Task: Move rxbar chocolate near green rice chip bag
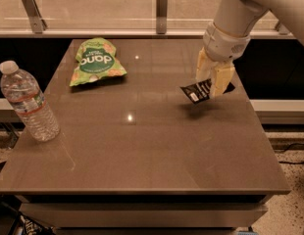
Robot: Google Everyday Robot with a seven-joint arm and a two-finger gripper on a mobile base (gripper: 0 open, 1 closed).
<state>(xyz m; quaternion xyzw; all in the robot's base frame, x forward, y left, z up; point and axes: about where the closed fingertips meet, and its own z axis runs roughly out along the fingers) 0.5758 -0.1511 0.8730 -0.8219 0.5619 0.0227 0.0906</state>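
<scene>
The rxbar chocolate (196, 91) is a small black wrapper with white lettering, held tilted a little above the table at the right side. My gripper (212, 84) hangs from the white arm at the upper right and is shut on the bar's right end between its cream fingers (221, 80). The green rice chip bag (96, 62) lies flat at the table's far left, well apart from the bar.
A clear plastic water bottle (28, 102) stands upright near the table's left edge. The brown table (142, 151) has a metal rail with posts (162, 4) behind it. The floor drops away to the right of the table edge.
</scene>
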